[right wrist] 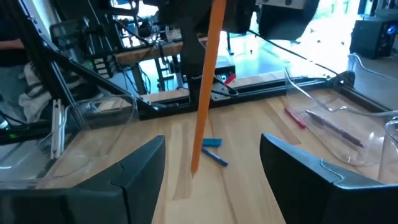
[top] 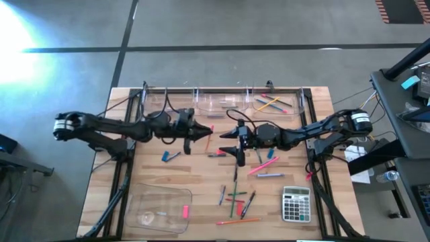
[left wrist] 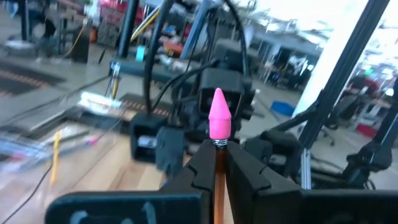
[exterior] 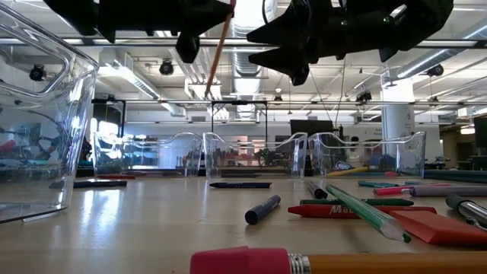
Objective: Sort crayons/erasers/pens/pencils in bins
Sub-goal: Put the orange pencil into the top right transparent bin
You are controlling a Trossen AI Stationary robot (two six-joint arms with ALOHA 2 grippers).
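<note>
Pencil point(right wrist: 205, 81) held aloft mid-table
Left gripper point(left wrist: 219, 163) clamps it, seemingly near upright; right gripper point(right wrist: 211, 165), fingers spread, faces it closely.

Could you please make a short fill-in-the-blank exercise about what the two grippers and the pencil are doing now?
1. The left gripper is shut on an orange ____.
2. The pencil has a ____ eraser cap.
3. The right gripper has its jaws ____.
4. The grey calculator lies on the ____, not in a bin.

Missing words: pencil; pink; open; table

Right hand point(top: 232, 140) faces left hand point(top: 207, 132), bare table point(top: 154, 176) below
</note>
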